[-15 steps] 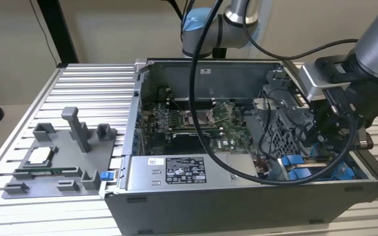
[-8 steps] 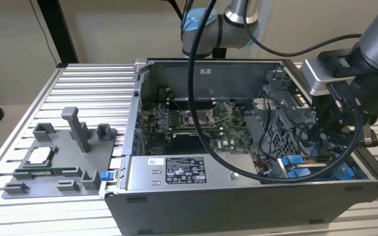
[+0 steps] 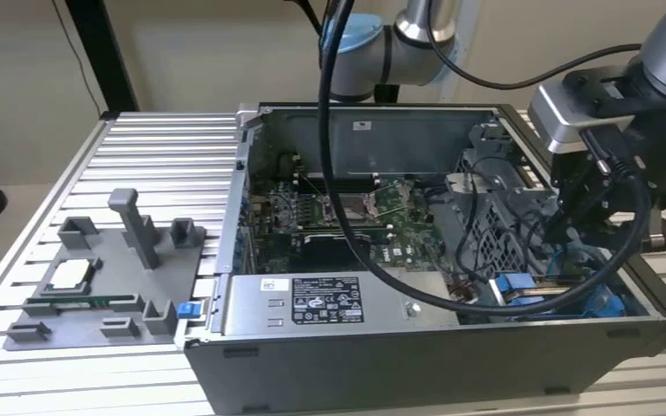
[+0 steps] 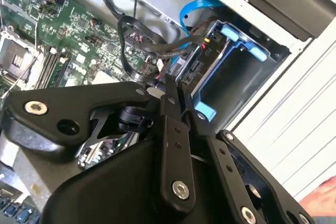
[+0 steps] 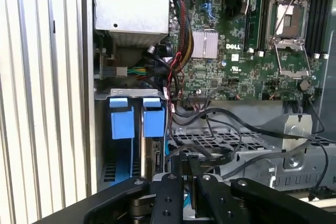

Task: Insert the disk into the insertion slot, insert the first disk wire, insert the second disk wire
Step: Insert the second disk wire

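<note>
My gripper [image 3: 571, 230] hangs inside the open computer case, over the drive cage [image 3: 541, 290] at the exterior view's right. In both wrist views its black fingers are drawn together on the black connector of a disk wire [image 5: 191, 162]. The gripper [image 4: 176, 85] holds that connector right at the end of the disk [image 4: 195, 66]. The disk [image 5: 152, 153] sits in the insertion slot [image 5: 154, 121] under a blue tab. The bay beside it [image 4: 236, 72] shows bare blue rails. Loose black wires [image 5: 210, 121] loop over the cage.
The green motherboard [image 3: 333, 217] with its processor socket [image 5: 289, 30] fills the case's middle. A grey labelled power-supply box [image 3: 310, 303] lies along the near wall. A grey fixture [image 3: 114, 286] with small parts rests on the ribbed table [image 3: 159, 139] at the exterior view's left.
</note>
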`<state>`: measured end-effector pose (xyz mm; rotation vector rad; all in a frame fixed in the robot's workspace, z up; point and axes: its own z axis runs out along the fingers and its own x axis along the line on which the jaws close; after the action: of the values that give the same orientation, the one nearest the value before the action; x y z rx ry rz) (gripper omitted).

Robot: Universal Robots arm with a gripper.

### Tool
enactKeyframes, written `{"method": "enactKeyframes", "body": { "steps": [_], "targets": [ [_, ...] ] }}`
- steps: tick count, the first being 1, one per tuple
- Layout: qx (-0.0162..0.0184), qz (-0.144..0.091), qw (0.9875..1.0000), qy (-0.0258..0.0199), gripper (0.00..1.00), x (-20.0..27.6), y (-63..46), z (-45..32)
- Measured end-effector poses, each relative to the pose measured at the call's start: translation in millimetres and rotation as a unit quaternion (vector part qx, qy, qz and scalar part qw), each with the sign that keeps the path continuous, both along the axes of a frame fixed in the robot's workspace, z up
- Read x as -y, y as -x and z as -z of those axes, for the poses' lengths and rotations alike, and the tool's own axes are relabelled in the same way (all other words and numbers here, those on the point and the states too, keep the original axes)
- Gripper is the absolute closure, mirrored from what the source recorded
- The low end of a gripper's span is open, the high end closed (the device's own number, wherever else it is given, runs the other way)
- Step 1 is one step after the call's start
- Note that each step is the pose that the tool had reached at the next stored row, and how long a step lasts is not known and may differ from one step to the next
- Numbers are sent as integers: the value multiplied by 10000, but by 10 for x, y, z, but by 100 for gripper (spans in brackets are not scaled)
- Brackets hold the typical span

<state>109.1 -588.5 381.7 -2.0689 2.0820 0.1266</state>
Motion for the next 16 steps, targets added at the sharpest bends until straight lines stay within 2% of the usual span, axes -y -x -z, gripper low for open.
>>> {"method": "enactKeyframes", "body": {
  "steps": [2,7,10,12,16],
  "targets": [
    [0,1,10000,55,100,36,3,0],
    [-11,1,9997,257,100,132,4,0],
    [-9,1,9994,338,100,146,4,14],
    [-1,1,9994,351,100,147,4,47],
    [38,3,9994,351,100,144,5,107]
  ]
}}
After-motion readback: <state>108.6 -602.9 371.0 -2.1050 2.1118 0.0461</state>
